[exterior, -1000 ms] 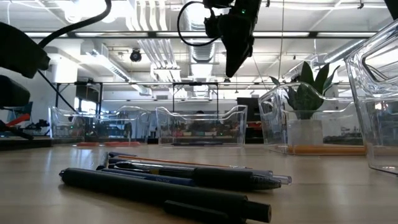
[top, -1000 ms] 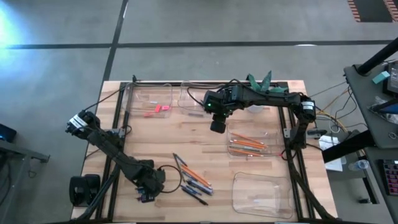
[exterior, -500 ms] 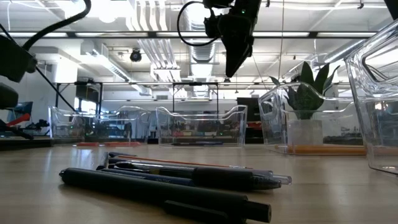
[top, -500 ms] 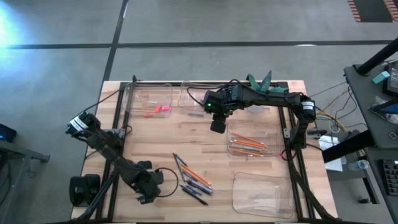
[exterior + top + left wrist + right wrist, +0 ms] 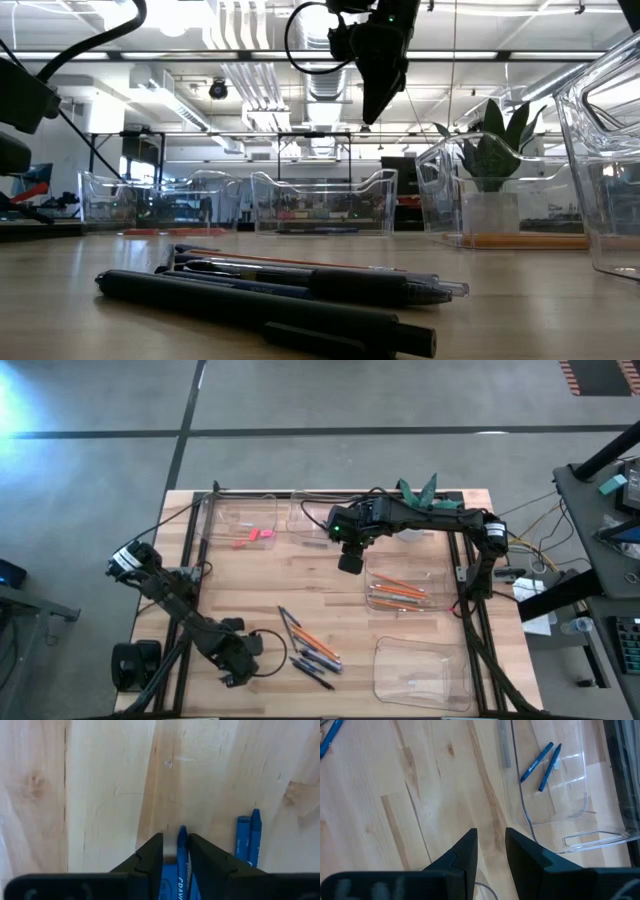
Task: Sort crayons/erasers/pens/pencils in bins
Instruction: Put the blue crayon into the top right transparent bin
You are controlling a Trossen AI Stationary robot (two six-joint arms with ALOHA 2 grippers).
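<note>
Left hand [image 5: 175, 851] low, gripping; right hand [image 5: 490, 846] raised, parted.

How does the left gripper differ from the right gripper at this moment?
The left gripper is low at the table; the right gripper hangs high above it. The left fingers close on a blue crayon; the right fingers hold nothing. Both point down at the table.

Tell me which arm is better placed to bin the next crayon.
Left. The left gripper is low at the near-left table edge with a blue crayon between its fingers. The right gripper hangs empty above mid-table, beside the pencil bin.
</note>
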